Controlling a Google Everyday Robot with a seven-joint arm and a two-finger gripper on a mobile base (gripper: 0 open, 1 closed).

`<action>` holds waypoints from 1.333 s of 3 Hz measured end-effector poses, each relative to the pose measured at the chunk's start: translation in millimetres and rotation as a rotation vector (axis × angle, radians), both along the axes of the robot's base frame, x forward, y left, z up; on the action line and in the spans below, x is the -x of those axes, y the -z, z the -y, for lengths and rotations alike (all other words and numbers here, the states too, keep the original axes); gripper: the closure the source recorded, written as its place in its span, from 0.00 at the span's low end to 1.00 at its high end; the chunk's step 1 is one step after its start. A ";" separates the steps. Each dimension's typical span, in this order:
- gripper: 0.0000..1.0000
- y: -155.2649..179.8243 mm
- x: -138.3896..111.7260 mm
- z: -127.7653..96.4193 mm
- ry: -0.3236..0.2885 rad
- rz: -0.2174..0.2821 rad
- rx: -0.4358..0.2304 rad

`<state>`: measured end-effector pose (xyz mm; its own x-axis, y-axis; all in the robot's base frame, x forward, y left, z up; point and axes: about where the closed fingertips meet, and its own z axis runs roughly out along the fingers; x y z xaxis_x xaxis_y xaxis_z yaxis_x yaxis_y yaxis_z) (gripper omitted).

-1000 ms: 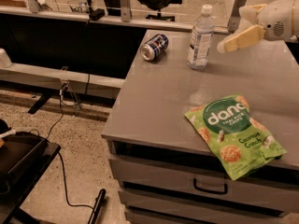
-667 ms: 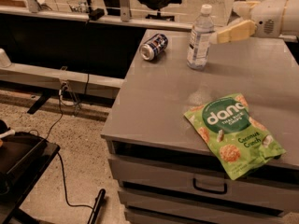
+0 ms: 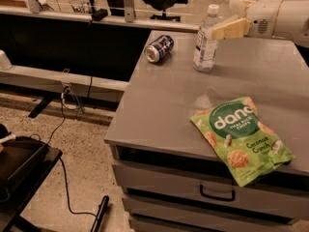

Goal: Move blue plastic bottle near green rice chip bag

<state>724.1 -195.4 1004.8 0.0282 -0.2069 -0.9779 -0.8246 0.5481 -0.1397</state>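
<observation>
Camera view: pincer (image 3: 224, 29) at shoulder height of blue plastic bottle (image 3: 205, 45), touching or just beside it; opening cannot tell. Bottle upright, directly left of pincer. Flat green rice chip bag (image 3: 241, 138) well apart from pincer, toward front edge of table (image 3: 159, 95). Judged step: grasping, no carry yet. Next: secure hold, lift, carry toward bag, set upright beside.

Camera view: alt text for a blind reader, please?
A robot's gripper is at the upper part of an upright blue plastic bottle on a grey table. A green rice chip bag lies flat near the front edge; a soda can lies tipped left of the bottle.
</observation>
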 end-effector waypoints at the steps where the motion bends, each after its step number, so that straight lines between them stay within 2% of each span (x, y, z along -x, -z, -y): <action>1: 0.00 10.4 -11.2 -12.4 0.016 -0.010 0.019; 2: 0.00 31.4 -26.4 -20.3 0.043 -0.040 0.039; 3: 0.18 53.5 -39.3 -23.5 0.065 -0.083 0.042; 4: 0.41 65.0 -45.7 -26.2 0.071 -0.106 0.040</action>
<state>769.9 -169.3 939.7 -0.0915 -0.2438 -0.9655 -0.7952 0.6015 -0.0765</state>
